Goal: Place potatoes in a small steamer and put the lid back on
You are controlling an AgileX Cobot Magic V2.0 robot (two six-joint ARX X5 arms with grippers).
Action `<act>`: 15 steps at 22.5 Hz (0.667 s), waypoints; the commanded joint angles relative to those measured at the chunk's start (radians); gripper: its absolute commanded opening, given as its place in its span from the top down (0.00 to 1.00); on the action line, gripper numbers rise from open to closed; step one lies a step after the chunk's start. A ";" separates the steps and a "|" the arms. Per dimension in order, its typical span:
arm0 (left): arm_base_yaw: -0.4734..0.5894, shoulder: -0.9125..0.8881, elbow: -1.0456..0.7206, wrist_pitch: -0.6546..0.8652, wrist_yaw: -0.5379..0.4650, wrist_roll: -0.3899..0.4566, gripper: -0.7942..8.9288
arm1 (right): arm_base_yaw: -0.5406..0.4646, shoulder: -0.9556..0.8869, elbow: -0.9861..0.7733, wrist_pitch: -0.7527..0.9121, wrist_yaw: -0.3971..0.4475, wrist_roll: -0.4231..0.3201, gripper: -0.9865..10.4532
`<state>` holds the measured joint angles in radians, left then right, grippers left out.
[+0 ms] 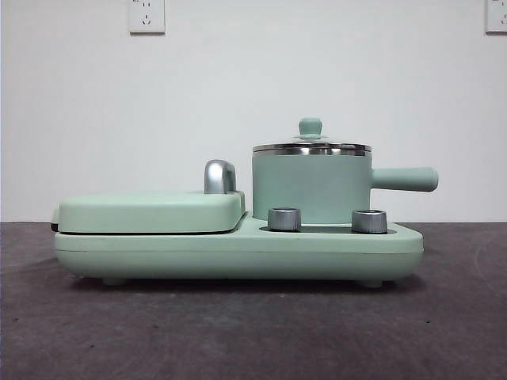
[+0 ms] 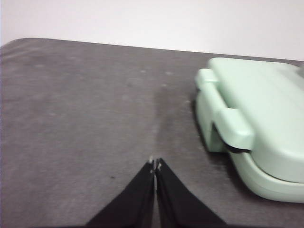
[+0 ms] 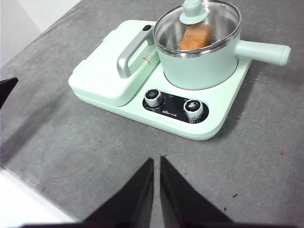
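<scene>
On the grey desk [image 1: 238, 332] sits a mint cooker base [image 1: 238, 249]; its small steamer [image 1: 310, 188] stands on the right, lid [image 3: 198, 26] on, potato [image 3: 195, 37] inside. The control panel's writing is too small to read. Both the left hand [image 2: 155, 165] and right hand [image 3: 156, 161] hover over bare desk, jaws together, holding nothing.

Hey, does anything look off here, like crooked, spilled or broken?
Nothing stands out. The lid sits level on the steamer, with the potato inside under the glass. The steamer stands upright on its base. No spills show on the table. Both grippers wait clear of the appliance.
</scene>
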<state>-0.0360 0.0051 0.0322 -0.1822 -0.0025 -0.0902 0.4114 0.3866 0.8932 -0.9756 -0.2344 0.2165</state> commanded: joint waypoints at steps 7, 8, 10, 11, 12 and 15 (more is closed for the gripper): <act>0.011 -0.002 -0.019 -0.007 -0.006 0.135 0.91 | 0.004 0.003 0.010 0.010 -0.001 0.004 0.90; 0.011 -0.002 -0.019 -0.007 -0.006 0.132 0.91 | 0.004 0.003 0.010 0.010 -0.001 0.004 0.90; 0.011 -0.002 -0.019 -0.007 -0.006 0.122 0.91 | 0.004 0.003 0.010 0.010 -0.001 0.004 0.90; 0.010 -0.002 -0.019 -0.006 -0.006 0.123 0.91 | 0.004 0.003 0.010 0.010 -0.001 0.004 0.90; 0.010 -0.002 -0.019 -0.006 -0.006 0.123 0.91 | 0.004 0.003 0.010 0.010 -0.001 0.004 0.90; 0.010 -0.002 -0.019 -0.006 -0.006 0.123 0.91 | 0.004 0.003 0.010 0.010 -0.001 0.004 0.90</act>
<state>-0.0269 0.0051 0.0322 -0.1822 -0.0040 0.0158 0.4114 0.3866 0.8932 -0.9756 -0.2344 0.2165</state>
